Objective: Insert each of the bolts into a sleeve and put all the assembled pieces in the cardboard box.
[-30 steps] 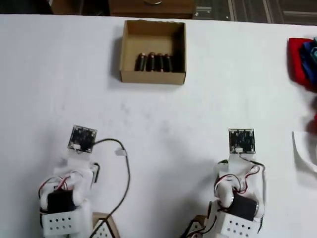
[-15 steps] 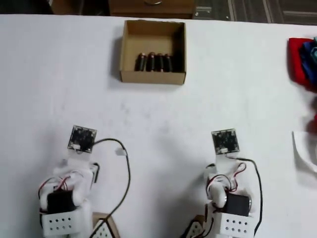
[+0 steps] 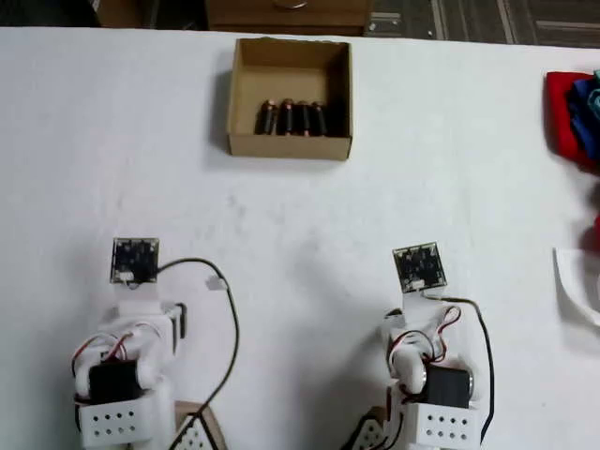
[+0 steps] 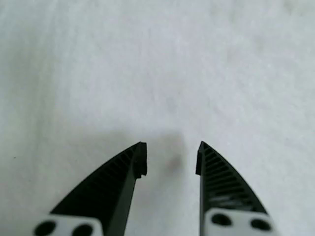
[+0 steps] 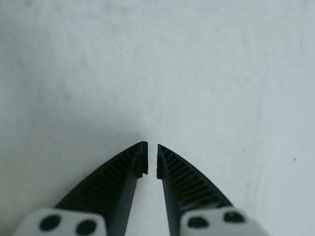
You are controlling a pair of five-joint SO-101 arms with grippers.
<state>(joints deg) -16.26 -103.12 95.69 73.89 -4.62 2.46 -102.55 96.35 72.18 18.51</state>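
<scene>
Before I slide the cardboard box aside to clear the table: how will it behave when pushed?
The cardboard box looks thin-walled and low, so it probably slides easily rather than tips. The four assembled pieces lie side by side like cylinders, so they may roll or shift inside.

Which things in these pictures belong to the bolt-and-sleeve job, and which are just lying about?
Job: cardboard box; four assembled pieces in a row inside it.
Lying about: red and blue cloth at the high view's right edge; white object at the same edge.
</scene>
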